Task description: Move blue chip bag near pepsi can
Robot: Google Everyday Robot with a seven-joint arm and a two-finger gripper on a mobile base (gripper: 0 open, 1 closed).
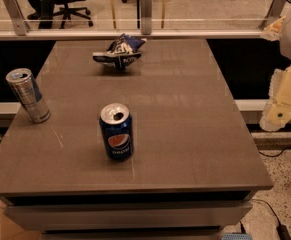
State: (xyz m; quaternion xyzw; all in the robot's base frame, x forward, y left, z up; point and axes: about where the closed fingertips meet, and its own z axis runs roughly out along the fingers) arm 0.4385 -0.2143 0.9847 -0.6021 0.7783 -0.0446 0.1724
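Dim — table (pixel 185 99) glare — jaws far right.

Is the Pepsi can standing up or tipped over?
Standing up: silver top of the pepsi can faces upward. The pincer hangs right of the table.

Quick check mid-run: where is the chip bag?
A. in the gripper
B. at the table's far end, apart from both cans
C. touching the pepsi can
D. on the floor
B: the chip bag lies at the far end of the table, well apart from the pepsi can nearer the front; the gripper hangs beyond the table's right edge, away from the bag.
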